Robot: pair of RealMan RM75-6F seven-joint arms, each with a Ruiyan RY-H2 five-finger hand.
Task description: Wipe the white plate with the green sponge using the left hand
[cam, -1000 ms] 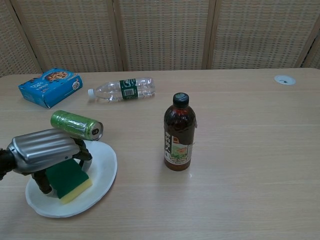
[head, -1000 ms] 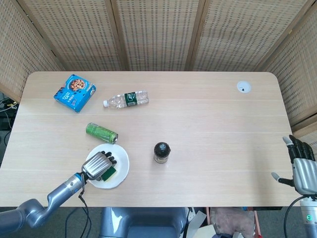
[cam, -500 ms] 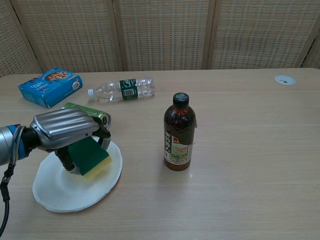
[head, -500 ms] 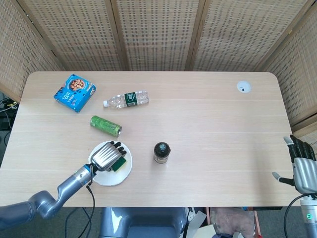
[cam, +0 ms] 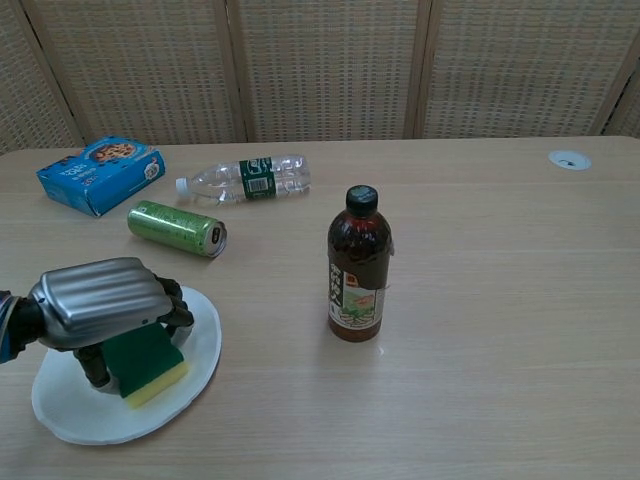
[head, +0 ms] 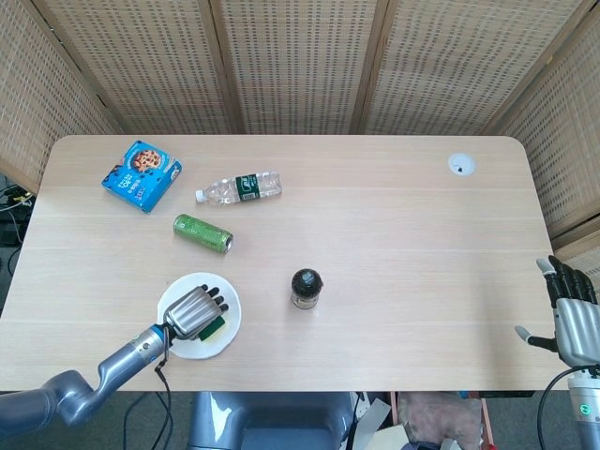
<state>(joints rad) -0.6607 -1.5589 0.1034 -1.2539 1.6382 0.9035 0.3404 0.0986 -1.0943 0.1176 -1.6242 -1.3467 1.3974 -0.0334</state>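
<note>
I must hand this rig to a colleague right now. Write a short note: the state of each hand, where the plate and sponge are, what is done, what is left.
Left hand: grips the green sponge and presses it on the white plate, at the table's near left edge.
Right hand: holds nothing, fingers apart, off the table's near right corner.
Close by: green can lying just behind the plate, brown bottle upright to its right.
Done: sponge picked up and on the plate, wiping underway.
Left: finish wiping; whether the plate is clean cannot be told.
</note>
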